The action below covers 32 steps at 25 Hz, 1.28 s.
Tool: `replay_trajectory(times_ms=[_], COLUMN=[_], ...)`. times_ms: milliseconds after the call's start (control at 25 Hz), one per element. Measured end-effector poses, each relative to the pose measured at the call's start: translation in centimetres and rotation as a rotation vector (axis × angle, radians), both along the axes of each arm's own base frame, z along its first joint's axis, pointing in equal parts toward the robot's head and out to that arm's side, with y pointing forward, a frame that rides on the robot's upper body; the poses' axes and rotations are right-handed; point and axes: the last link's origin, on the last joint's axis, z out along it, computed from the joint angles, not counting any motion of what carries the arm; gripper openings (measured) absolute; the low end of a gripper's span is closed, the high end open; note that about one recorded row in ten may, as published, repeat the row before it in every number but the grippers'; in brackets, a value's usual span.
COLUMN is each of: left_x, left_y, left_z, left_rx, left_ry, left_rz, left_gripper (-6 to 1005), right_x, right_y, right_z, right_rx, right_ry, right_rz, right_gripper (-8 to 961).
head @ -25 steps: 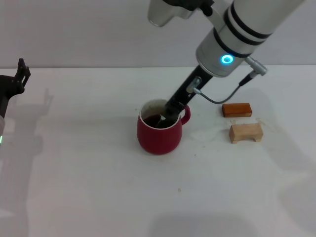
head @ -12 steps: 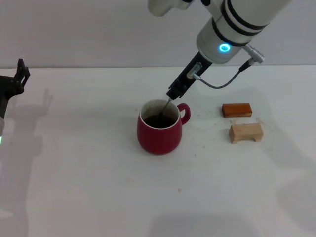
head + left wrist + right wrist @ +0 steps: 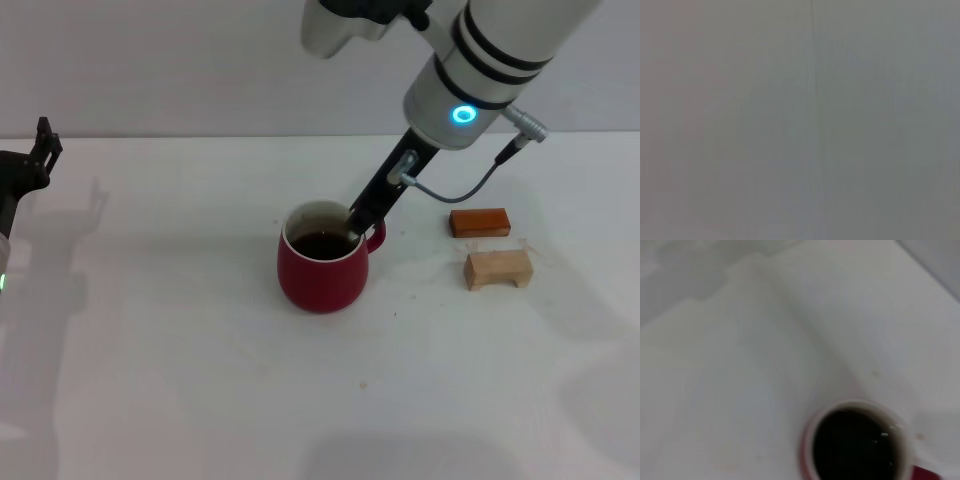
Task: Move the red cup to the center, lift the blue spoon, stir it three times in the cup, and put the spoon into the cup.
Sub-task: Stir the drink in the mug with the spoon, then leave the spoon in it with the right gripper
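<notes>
Right arm [image 3: 500, 50]: glossy white cylindrical housing with 3 black bands, a lit cyan ring [image 3: 461, 114] near the wrist, and a grey cable [image 3: 455, 195] looping to a silver plug. Right gripper [image 3: 356, 228] black, slim. Left gripper [image 3: 25, 165] matte black (small green light below).

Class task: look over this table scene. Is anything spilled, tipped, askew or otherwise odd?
Nothing stands out. The cup stands upright with its dark liquid inside and no spill shows on the table. The right gripper reaches down at its rim.
</notes>
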Motion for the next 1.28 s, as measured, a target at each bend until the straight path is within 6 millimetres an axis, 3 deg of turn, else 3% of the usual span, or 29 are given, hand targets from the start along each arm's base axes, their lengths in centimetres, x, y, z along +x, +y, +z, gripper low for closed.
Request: replay_trajectory(times_ms=[200,440,840,1280], left_x=[0.0,0.0,0.0,0.1], left_y=[0.0,0.0,0.1,0.1], left_z=[0.1,0.1,0.1,0.1], left_rx=[0.002,0.004,0.004,0.004], left_ry=[0.0,-0.001,0.0,0.001], left_rz=[0.001,0.001,-0.004,-0.005], left_gripper=[854,854,854,855], right_x=[-0.9,-1.8,-1.4,-1.7], right_y=[-0.5,0.4,1.4,-0.7], right_z=[-0.5,-1.1,-0.4,-0.6], right_rx=[-0.034,0.017,0.072,-0.07], right_ry=[0.042,0.059,-0.036,-0.032], right_rz=[0.011,0.071,0.098,0.072], right_gripper=[284,287,291,295])
